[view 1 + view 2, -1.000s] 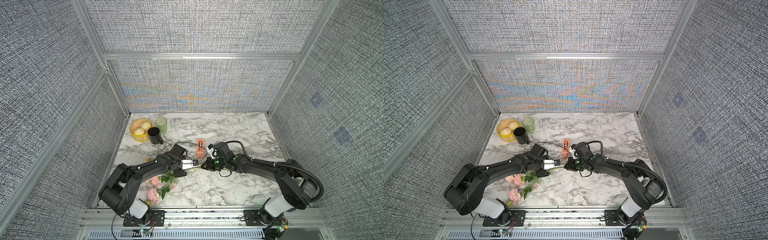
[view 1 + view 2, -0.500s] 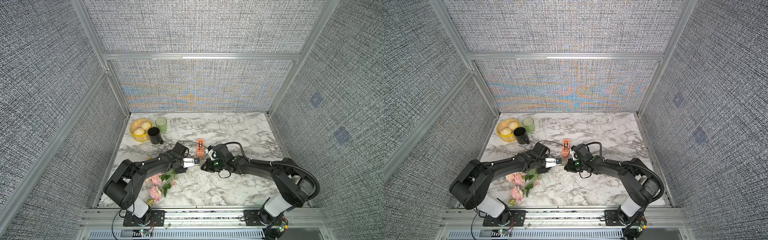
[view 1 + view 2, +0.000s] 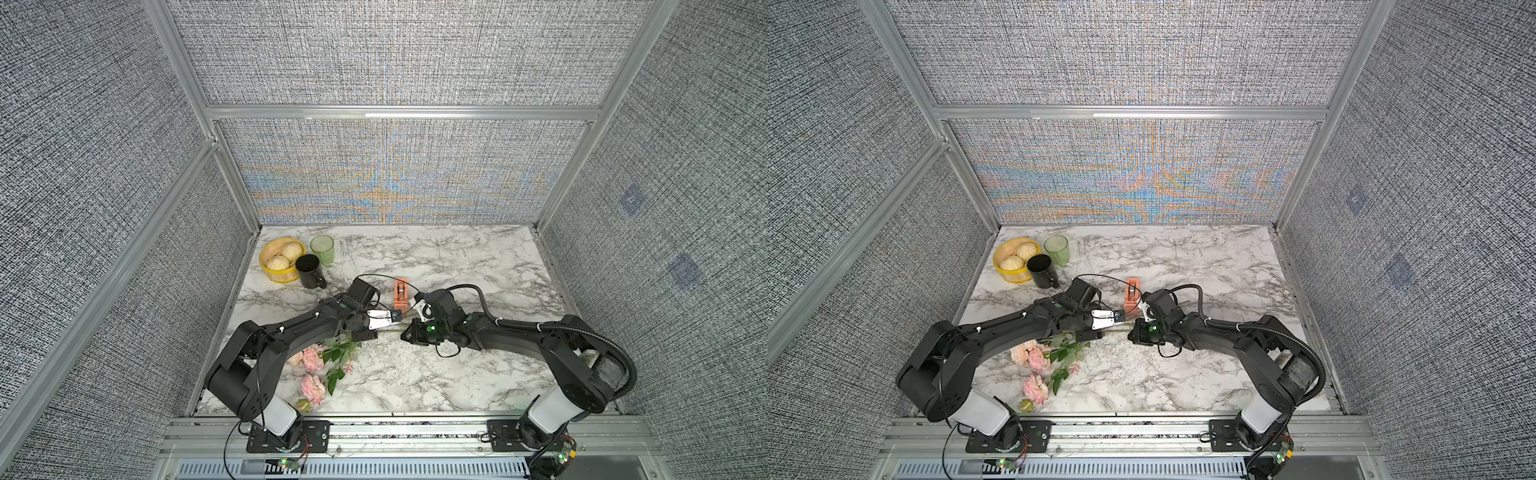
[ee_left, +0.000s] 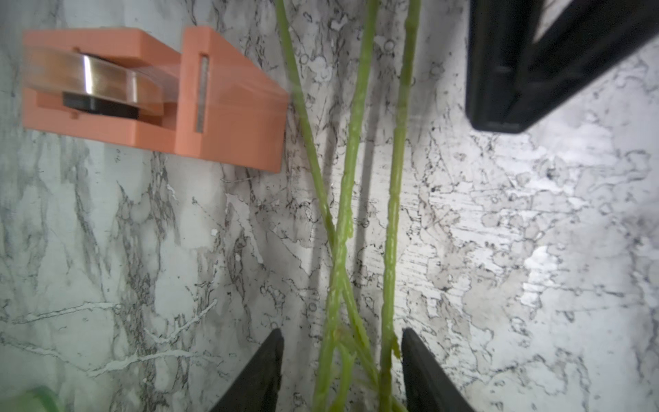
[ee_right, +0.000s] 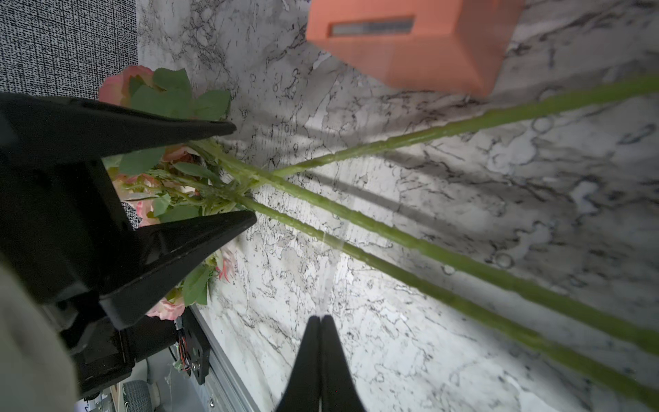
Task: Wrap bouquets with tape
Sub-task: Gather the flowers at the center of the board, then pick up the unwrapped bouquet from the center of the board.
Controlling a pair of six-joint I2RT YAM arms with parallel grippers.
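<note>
The bouquets are one bunch of pink flowers point(image 3: 320, 365) point(image 3: 1038, 361) lying at the front left, with thin green stems point(image 4: 342, 214) point(image 5: 392, 235) running toward the table's middle. My left gripper point(image 4: 341, 333) point(image 3: 388, 328) is open, its jaws either side of the stems with gaps. The orange tape dispenser point(image 3: 400, 293) point(image 3: 1132, 297) point(image 4: 153, 96) point(image 5: 410, 42) stands just behind the stems. A clear strip of tape runs from it over the stems to my right gripper point(image 5: 321, 317) point(image 3: 403, 334), which is shut on the strip's end.
At the back left stand a yellow bowl point(image 3: 272, 270) holding two buns, a black mug point(image 3: 309, 272) and a green cup point(image 3: 322, 249). Grey walls close in three sides of the marble table point(image 3: 478, 266). Both arms meet near its middle.
The flowers have hardly moved. The left jaws narrowed on the stems and have spread again. The right gripper has stayed shut.
</note>
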